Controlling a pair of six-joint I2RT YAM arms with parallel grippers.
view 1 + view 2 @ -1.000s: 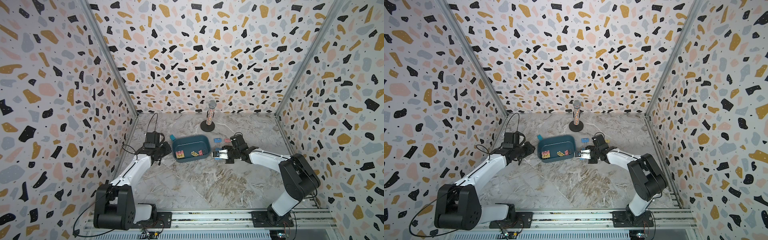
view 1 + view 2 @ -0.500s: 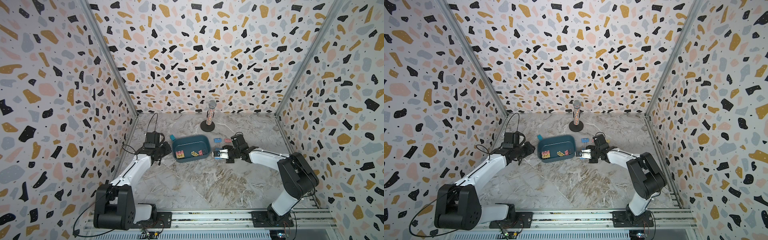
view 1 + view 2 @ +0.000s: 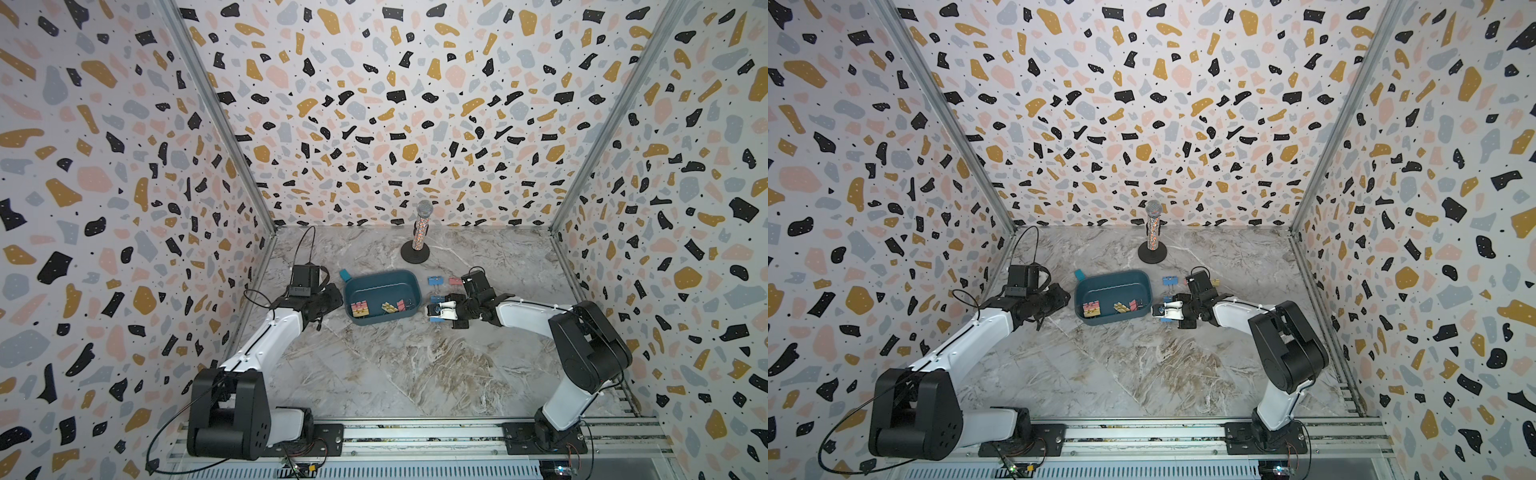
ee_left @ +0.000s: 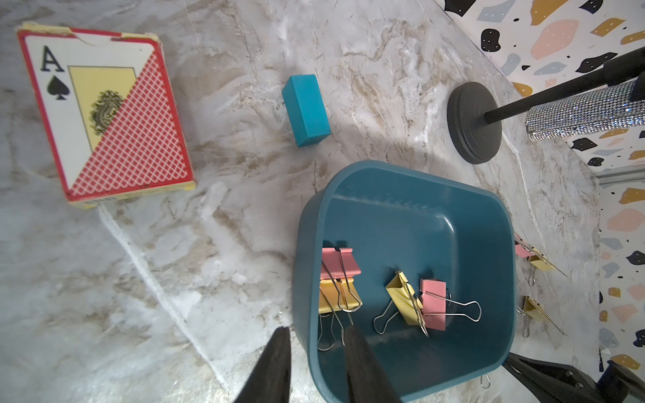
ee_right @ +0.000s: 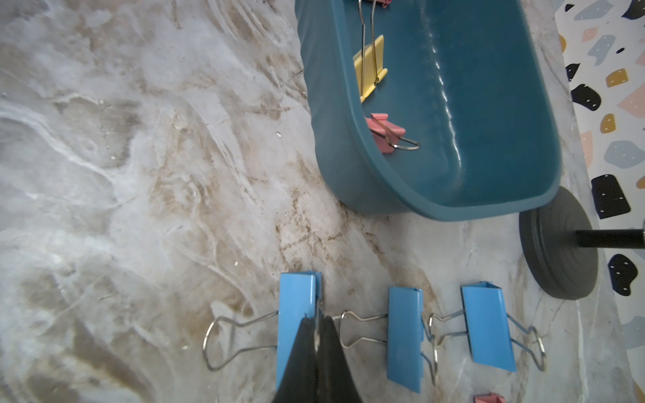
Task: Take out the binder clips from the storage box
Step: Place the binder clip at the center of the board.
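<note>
Hovering near the 9 o'clock wall of the storage box [image 3: 382, 291] with the left gripper [image 4: 316, 329], fingers part open. Over at 3 o'clock, out on the marble tabletop [image 3: 395, 365], pinched tight with the right gripper [image 5: 317, 315] at the edge of a blue clip [image 5: 296, 300], seemingly on its wire handle, lining it up beside two more blue clips [image 5: 405, 331]. Left to fetch: four binder clips [image 4: 432, 307], pink and yellow, folded-metal bodies with thin silver loops, huddled in tangled pairs along the tub's 6 o'clock wall.
</note>
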